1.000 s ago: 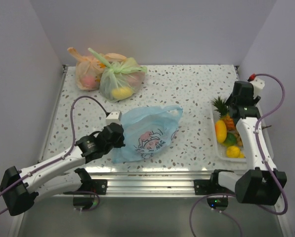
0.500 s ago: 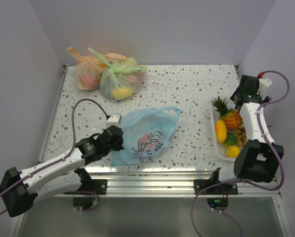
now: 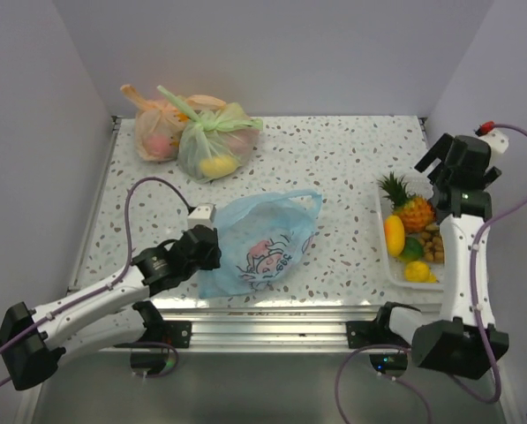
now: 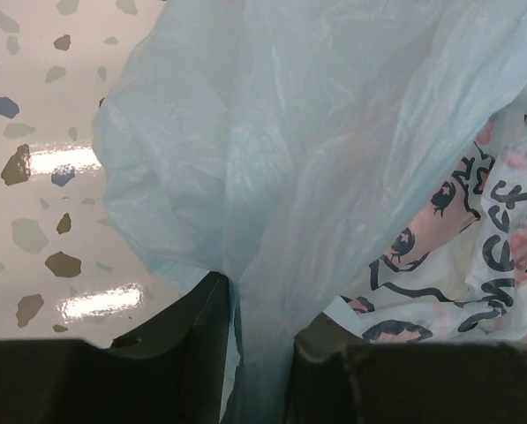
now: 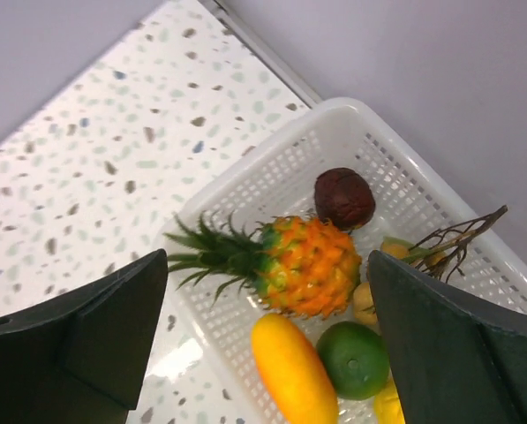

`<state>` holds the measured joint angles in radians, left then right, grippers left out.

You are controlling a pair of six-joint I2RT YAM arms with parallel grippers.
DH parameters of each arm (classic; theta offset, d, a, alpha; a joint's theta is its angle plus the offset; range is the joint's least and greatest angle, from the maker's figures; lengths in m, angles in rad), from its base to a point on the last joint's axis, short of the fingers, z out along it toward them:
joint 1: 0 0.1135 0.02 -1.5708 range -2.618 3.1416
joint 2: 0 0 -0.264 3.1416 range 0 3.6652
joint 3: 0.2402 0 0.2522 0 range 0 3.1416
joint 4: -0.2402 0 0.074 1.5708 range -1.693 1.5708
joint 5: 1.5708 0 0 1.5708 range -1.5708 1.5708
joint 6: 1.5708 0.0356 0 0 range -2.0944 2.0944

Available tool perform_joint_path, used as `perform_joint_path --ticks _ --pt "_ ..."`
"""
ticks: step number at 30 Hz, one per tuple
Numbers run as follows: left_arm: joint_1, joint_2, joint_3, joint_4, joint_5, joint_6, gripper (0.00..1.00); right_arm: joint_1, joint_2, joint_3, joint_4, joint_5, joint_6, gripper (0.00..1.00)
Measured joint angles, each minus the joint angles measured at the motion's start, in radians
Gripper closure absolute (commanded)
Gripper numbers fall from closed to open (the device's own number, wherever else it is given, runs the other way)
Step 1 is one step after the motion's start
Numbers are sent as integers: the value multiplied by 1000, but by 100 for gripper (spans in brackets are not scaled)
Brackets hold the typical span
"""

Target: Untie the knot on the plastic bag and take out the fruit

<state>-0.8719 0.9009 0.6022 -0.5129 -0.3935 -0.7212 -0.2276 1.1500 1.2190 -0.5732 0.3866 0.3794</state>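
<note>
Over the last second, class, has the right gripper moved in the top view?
Yes. Against the white basket, the right gripper has swung rightward, and its arm no longer covers the pineapple.

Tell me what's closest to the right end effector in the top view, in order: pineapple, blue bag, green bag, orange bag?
From the right end effector:
1. Pineapple, close by on the right.
2. Blue bag, mid-table.
3. Green bag, back left.
4. Orange bag, farthest left.

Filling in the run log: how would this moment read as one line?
left pincer: opening, plastic bag still between its fingers | right pincer: open, above basket | fruit: in basket
</note>
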Motion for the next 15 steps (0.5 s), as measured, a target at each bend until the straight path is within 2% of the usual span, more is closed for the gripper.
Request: perform_joint_path --ticks 4,7,8,10,11,12,13,15 --pt "0 -26 5 -30 -6 -4 61 0 -159 19 -43 -127 -7 1" --pt "0 -52 19 -60 -14 -10 49 5 -271 31 -67 -228 -6 1" --pt "0 -64 26 -70 -18 -16 39 12 -302 34 -74 -252 -6 1" --pt "0 -96 41 -94 -26 -22 26 31 -346 45 -93 -283 -6 1" --pt "0 -116 50 -109 -31 -26 13 50 -367 50 -100 -299 -7 1" --pt "0 -137 61 -123 -35 -24 7 71 -384 53 -108 -308 -8 1" --pt "0 -157 74 -135 -38 -29 1 95 -397 57 -116 -313 -12 1" --pt "0 -203 101 -164 -45 -35 0 149 -421 60 -134 -314 -26 1"
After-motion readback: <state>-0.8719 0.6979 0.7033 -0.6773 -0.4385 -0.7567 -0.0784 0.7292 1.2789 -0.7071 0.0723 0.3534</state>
